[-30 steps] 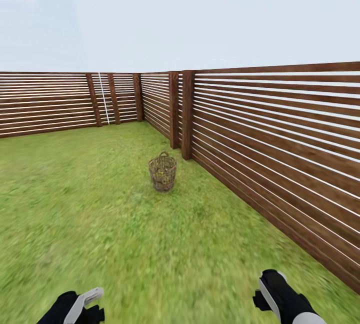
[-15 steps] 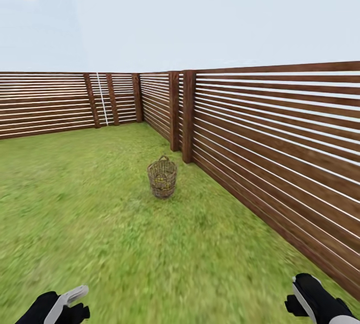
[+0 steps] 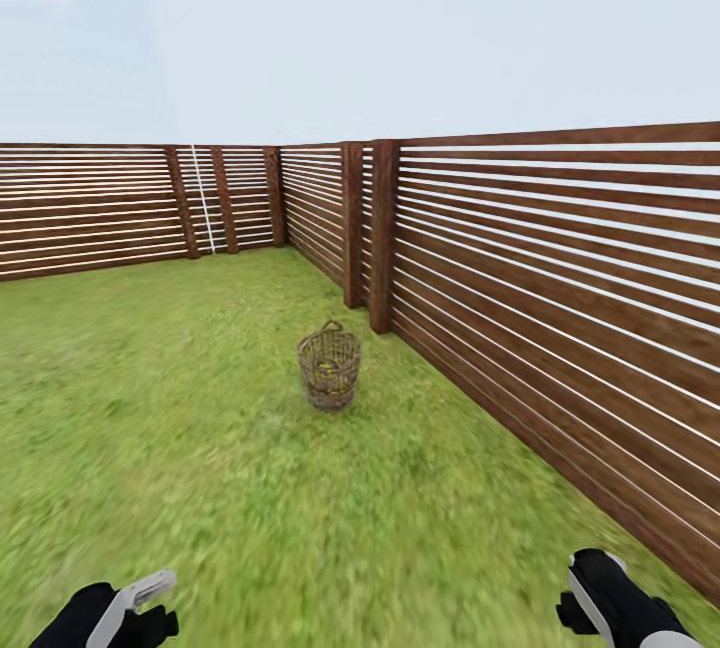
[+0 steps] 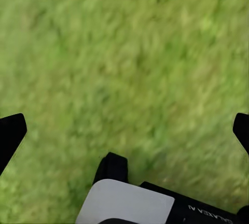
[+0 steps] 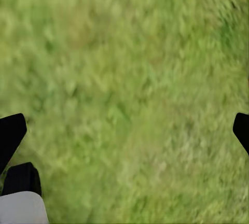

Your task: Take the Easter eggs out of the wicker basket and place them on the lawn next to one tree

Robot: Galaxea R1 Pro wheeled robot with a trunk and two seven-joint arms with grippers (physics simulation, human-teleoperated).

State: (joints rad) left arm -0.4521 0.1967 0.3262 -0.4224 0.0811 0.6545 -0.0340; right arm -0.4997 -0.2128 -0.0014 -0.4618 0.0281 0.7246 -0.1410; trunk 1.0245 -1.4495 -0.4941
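The tan wicker basket [image 3: 329, 370] stands upright on the lawn [image 3: 180, 428] ahead of me, close to the fence. Yellow shows through its weave, the Easter eggs [image 3: 324, 367] inside; I cannot count them. My left gripper [image 3: 140, 600] and right gripper [image 3: 592, 596] hang low at the head view's lower corners, far short of the basket. In the left wrist view the gripper [image 4: 124, 130] is open over blurred grass, its black fingertips [image 4: 10, 135] wide apart. My right gripper [image 5: 124, 130] is also open over grass and holds nothing. The tree is out of view.
A brown horizontal-slat fence [image 3: 560, 308] runs along the right and turns a corner behind the basket, with thick posts [image 3: 382, 238] just beyond it. More fence [image 3: 90, 208] closes off the far left. Grass stretches wide to the left and in front.
The whole view has shifted as I roll forward: the basket sits a little lower and nearer. Both arms have moved further apart in the head view.
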